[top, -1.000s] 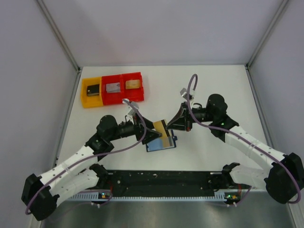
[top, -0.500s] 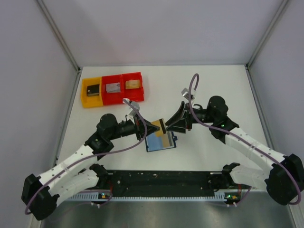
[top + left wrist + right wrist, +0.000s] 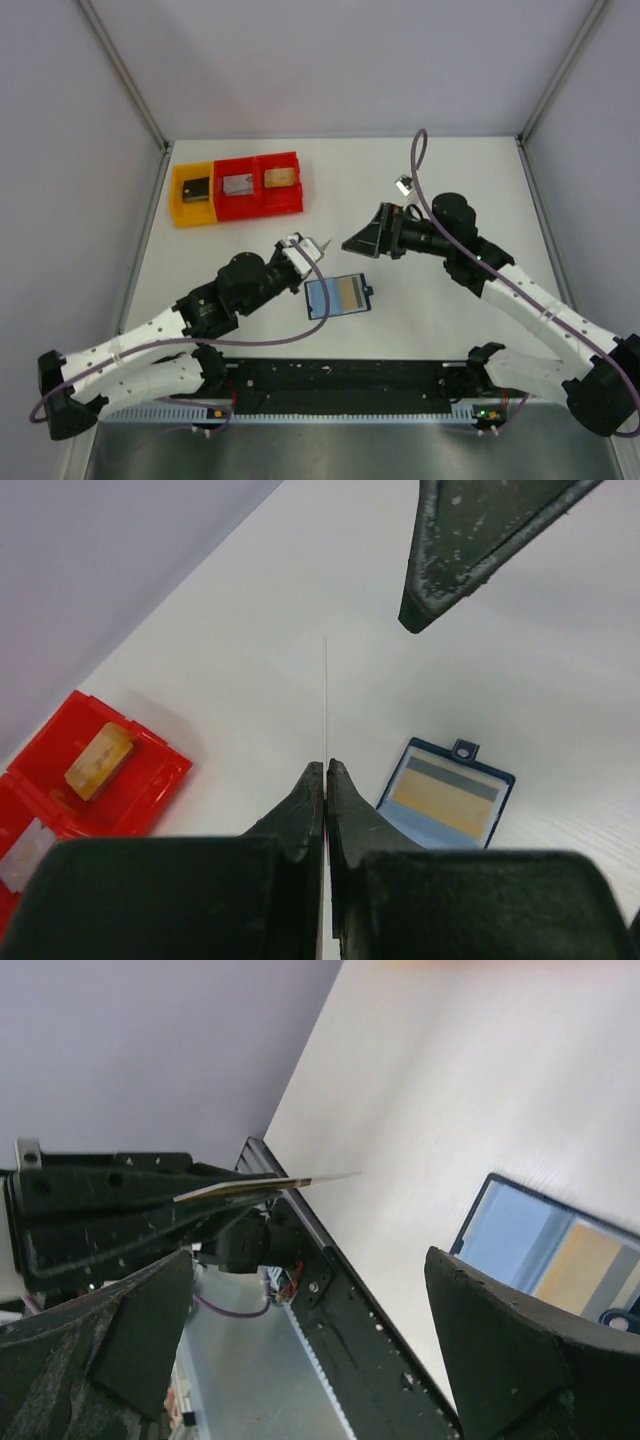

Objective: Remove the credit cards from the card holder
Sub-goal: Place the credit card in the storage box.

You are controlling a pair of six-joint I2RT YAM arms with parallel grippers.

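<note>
The card holder [image 3: 322, 300] lies open and flat on the white table, light blue faces up, with a tan credit card [image 3: 347, 291] still in it. My left gripper [image 3: 306, 250] hangs just up and left of it, shut on another credit card [image 3: 325, 700], which shows edge-on as a thin line in the left wrist view. The right wrist view shows that card [image 3: 270, 1187] sticking out of the left fingers. My right gripper [image 3: 362, 243] hovers above and right of the holder [image 3: 550, 1250], open and empty.
A yellow bin [image 3: 176, 195] and two joined red bins [image 3: 260, 208] stand at the back left, each with a card in it. The black rail [image 3: 340, 375] runs along the near edge. Grey walls close in the left, right and back.
The right gripper has opened, released the card and moved a little toward the back of the table. The left gripper has shut on that card.
</note>
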